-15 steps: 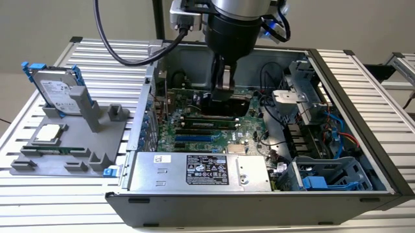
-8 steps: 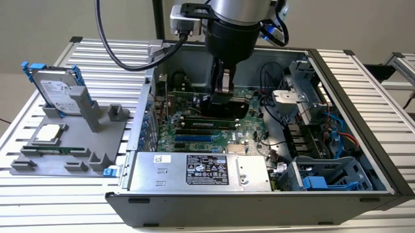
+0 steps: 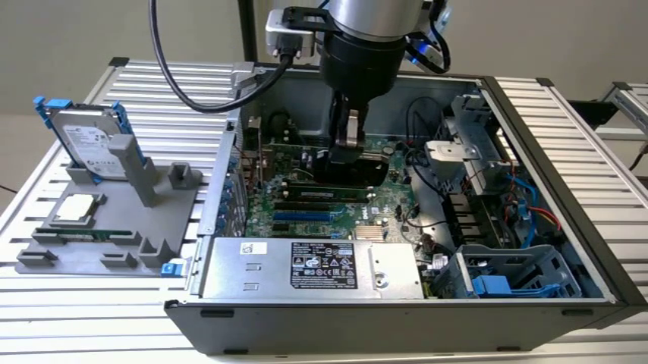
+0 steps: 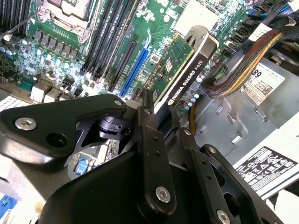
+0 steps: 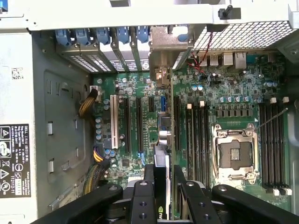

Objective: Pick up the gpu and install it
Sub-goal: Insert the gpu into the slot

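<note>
Black two-finger pincer [image 4: 161, 116] pinching thin green circuit-board gpu [image 4: 180, 70] on edge between fingertips. Card hangs straight beyond fingers, long axis parallel to black expansion slots [image 5: 140, 123] on green motherboard [image 5: 224, 93] inside open grey computer case [image 3: 567, 152]. Card directly above slots, seating unclear.

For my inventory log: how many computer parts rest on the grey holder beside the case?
3: a hard drive standing at its far end, a processor in the middle, a memory stick along its near edge. Others may be hidden.
</note>
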`<state>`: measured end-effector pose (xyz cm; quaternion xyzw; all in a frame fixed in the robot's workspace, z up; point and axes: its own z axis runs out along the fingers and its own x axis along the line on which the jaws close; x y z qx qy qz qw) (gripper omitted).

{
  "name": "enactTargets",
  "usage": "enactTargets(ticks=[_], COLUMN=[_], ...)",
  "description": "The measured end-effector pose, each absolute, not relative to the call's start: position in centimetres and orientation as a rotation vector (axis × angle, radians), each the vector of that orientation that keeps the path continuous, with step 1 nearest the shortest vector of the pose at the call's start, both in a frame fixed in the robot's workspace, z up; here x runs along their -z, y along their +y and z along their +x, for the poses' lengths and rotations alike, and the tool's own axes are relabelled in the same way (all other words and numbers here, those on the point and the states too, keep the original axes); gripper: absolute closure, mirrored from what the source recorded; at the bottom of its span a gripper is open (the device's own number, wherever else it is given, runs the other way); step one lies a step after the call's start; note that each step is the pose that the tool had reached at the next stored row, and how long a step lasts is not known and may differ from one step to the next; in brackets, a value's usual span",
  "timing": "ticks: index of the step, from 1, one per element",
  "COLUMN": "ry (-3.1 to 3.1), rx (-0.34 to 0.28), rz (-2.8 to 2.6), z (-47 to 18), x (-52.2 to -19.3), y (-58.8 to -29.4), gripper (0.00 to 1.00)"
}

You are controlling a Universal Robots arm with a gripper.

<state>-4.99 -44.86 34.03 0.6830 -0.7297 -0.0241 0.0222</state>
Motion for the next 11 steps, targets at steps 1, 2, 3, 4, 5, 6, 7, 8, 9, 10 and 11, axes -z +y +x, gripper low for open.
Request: enactTargets(ticks=[1, 2, 3, 4, 5, 6, 7, 8, 9, 10, 11], ry=[-2.261, -2.261, -2.261, -2.261, -2.26, -2.26, -2.261, -2.261, -2.261, -2.261, -2.261], rx=[0.075, 0.075, 0.075, 0.075, 0.075, 0.075, 0.075, 0.075, 0.074, 0.074, 0.073], rz=[2.116, 2.116, 2.116, 2.116, 2.116, 2.116, 2.116, 2.116, 2.116, 2.116, 2.117], z=[-4.99, -4.99, -4.99, -4.99, -4.99, -4.99, -4.99, -4.99, -4.99, -4.99, -4.99], x=[-33.99, -33.93, -33.87, -33.82, -33.79, -33.76, -33.7, -33.62, -33.52, -33.41, -33.29], y=[-44.86, -44.86, -44.86, -44.86, -44.86, -44.86, -44.86, -44.86, -44.86, -44.86, -44.86], gripper=[1.0, 1.0, 1.0, 1.0, 1.0, 1.0, 1.0, 1.0, 1.0, 1.0, 1.0])
